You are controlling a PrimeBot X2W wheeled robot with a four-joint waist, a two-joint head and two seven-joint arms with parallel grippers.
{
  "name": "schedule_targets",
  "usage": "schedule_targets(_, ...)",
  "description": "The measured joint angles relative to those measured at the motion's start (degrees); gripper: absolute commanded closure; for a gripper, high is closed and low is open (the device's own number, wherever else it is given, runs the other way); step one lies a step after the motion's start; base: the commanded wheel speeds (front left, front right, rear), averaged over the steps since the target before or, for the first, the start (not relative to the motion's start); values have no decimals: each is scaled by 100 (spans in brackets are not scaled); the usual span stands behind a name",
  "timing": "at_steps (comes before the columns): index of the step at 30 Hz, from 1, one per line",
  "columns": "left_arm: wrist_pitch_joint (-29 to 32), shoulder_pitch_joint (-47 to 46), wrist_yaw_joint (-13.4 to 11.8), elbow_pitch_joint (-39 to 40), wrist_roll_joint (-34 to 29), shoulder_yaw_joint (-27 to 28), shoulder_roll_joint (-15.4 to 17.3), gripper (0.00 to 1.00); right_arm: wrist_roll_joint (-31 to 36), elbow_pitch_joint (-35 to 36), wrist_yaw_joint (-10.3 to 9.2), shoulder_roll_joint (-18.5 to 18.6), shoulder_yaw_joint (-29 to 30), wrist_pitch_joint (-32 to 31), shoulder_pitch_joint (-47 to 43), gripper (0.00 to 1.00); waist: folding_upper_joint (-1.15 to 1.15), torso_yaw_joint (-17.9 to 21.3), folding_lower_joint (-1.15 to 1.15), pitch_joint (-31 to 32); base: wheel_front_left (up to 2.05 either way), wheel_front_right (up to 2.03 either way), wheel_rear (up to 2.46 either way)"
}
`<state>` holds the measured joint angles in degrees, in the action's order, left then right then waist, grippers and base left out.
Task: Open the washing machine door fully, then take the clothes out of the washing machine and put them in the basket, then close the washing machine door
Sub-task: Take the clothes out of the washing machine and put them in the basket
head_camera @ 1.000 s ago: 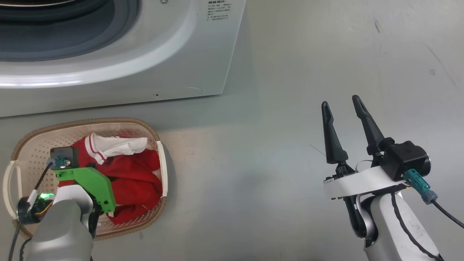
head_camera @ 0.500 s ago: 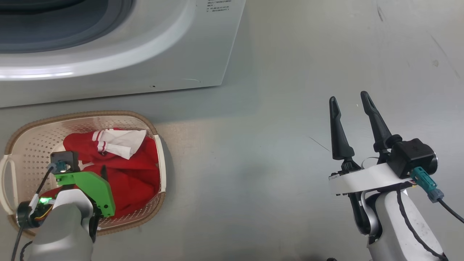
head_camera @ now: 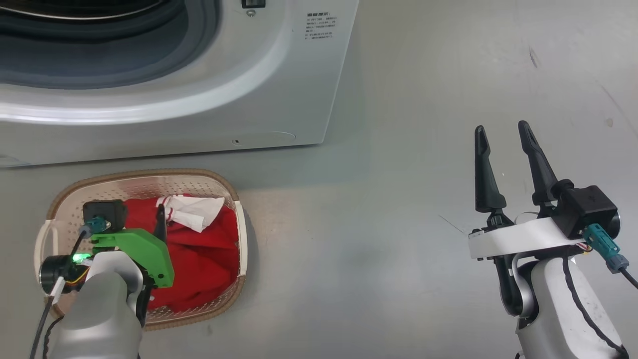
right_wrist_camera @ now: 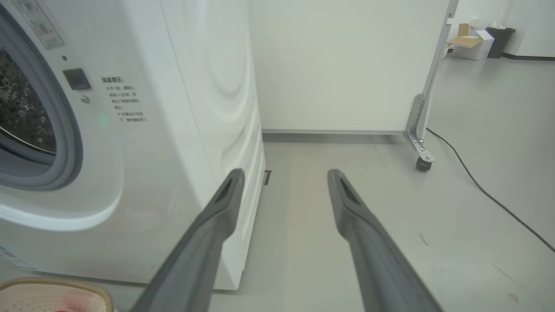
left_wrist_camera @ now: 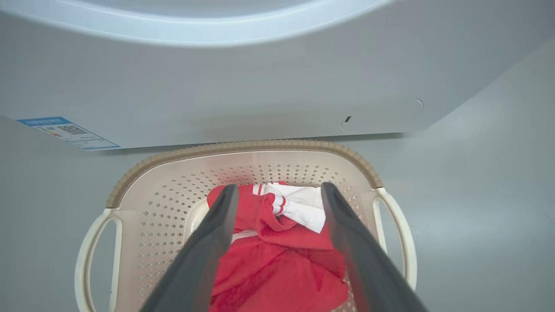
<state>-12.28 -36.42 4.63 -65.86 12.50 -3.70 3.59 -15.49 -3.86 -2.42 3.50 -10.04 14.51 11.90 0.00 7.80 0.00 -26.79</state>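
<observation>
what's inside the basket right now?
Red clothes with white trim, heaped in the basket. Perforated walls show around them; the basket floor under the heap is covered, so anything beneath can't be seen.

Pale grey room under soft, even light.

Smooth grey floor [head_camera: 408,259], faintly glossy, flecked with small dark scuffs [head_camera: 533,55] and marked by one thin dark scratch [head_camera: 451,224]. Further back, a white partition panel [right_wrist_camera: 347,65] standing on that floor, edged by a metal post and braced by a bracket ending in a small caster wheel [right_wrist_camera: 422,164]. Near the wheel, a black cable [right_wrist_camera: 477,184] trailing over the floor toward the lower right of the right wrist view. Past the panel's edge, a white far wall [right_wrist_camera: 533,21] with a dark skirting line, and in front of it a cardboard box [right_wrist_camera: 470,42] with a dark bin [right_wrist_camera: 501,41] just beside. Diffuse lighting throughout, with weak, blurred shadows and gentle sheen on the floor.
</observation>
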Motion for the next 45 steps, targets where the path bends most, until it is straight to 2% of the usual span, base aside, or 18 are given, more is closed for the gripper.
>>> schedule_targets(15,-216,480,224,903,313,-44,-225,0,-11,-57,36,-9,405,0,-360,0,0,-550,0,1000,0,0,0)
schedule_targets(22,-216,851,232,2319,347,-93,-227,0,-11,-48,36,-23,500,0,-687,0,0,-841,0,1505,0,0,0)
schedule_targets(27,-216,1467,248,3238,375,-107,-224,0,-11,-43,60,-36,498,0,-911,0,0,-1034,0,1916,0,0,0)
schedule_targets(35,-216,2250,248,3900,435,-240,-212,0,-11,35,58,-70,502,0,-1184,0,0,-1138,0,2336,0,0,0)
schedule_targets(45,-216,2948,249,4514,463,-380,-189,0,-11,75,57,-80,502,0,-1461,0,0,-1030,0,2545,0,0,0)
